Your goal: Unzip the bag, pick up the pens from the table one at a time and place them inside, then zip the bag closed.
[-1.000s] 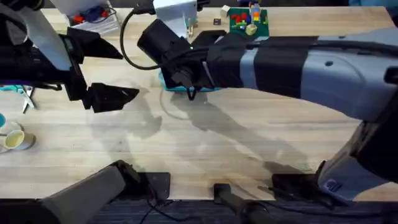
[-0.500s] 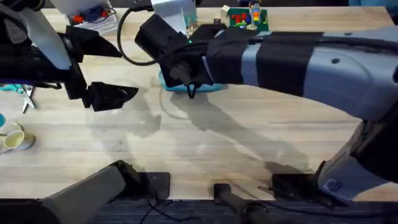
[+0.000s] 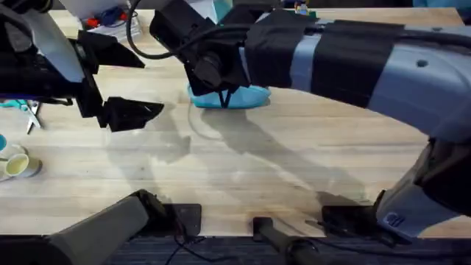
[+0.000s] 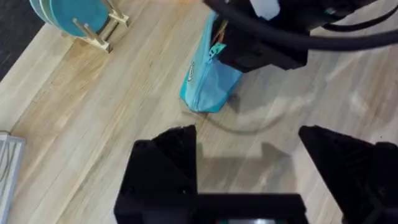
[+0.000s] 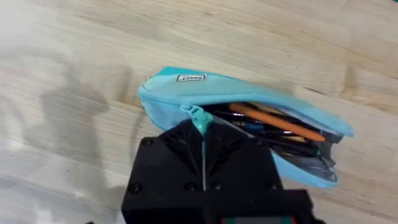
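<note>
Lifting since before, the right gripper [image 5: 203,163] pinches the bag [image 5: 249,124] zipper pull (pens [image 5: 273,121] inside).

Grey-and-black arms, black cables, black end effectors.

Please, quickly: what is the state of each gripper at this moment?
Left gripper: open, holding nothing, above the table.
Right gripper: shut on the zipper pull of the bag.

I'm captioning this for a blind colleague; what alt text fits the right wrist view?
The right gripper, fingers shut on the zipper pull, at one end of the light blue bag lying on the wooden table. The bag gapes open, showing an orange pen among dark ones.
</note>
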`<move>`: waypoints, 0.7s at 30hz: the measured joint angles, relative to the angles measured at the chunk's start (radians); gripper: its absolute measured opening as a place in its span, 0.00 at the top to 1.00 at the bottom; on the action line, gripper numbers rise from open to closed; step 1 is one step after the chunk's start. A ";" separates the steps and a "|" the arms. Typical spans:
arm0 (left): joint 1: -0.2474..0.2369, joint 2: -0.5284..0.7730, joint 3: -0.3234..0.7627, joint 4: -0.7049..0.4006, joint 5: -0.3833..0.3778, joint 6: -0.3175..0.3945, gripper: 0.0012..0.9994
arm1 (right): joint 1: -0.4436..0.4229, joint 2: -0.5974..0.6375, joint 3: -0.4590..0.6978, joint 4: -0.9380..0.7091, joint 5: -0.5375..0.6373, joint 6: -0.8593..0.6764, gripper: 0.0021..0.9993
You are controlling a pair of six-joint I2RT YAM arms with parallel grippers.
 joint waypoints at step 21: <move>0.000 0.117 0.000 0.102 0.001 0.004 0.00 | 0.000 0.000 0.000 -0.009 0.000 0.000 0.97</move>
